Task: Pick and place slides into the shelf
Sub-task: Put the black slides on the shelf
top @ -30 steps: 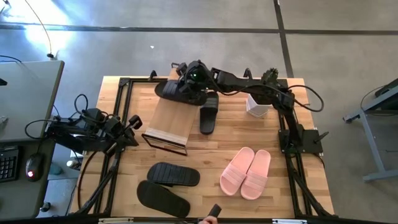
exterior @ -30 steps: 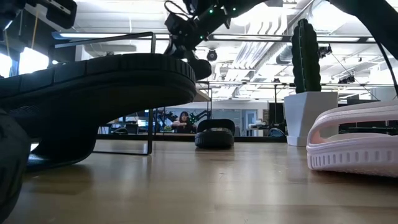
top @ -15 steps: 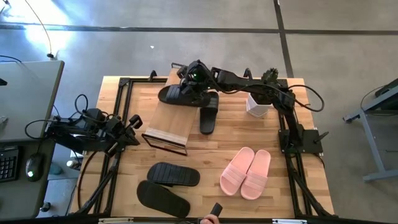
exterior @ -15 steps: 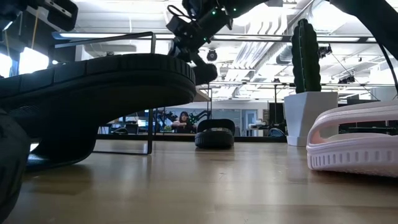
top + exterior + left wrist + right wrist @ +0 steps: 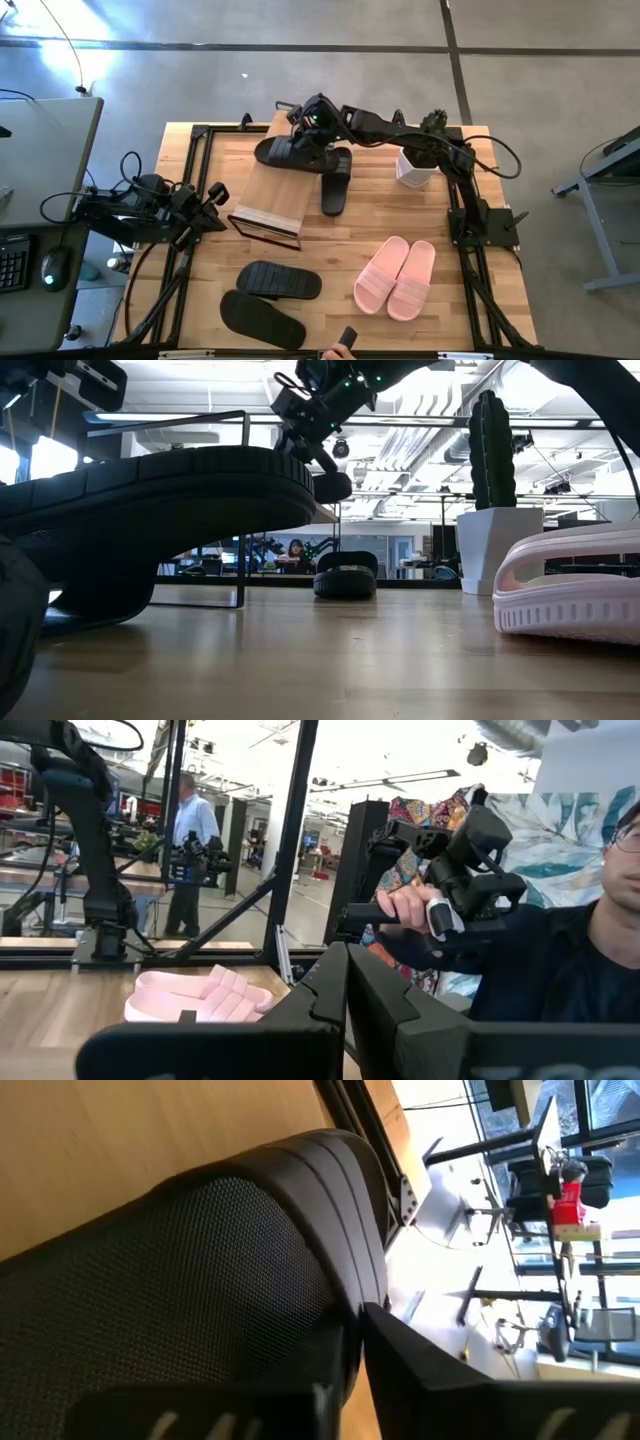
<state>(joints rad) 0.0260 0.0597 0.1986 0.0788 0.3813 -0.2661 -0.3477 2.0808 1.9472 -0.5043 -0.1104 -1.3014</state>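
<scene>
Settling onto the shelf [image 5: 278, 195] by the table's far edge, the black slide [image 5: 285, 152] has come down — the right pincer [image 5: 318, 128] is letting go of its strap, left pincer [image 5: 212, 208] clenched.

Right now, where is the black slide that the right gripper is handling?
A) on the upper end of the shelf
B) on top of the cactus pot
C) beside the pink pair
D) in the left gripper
A: in the high view the right gripper is at the black slide, which lies on the upper end of the shelf.
</scene>
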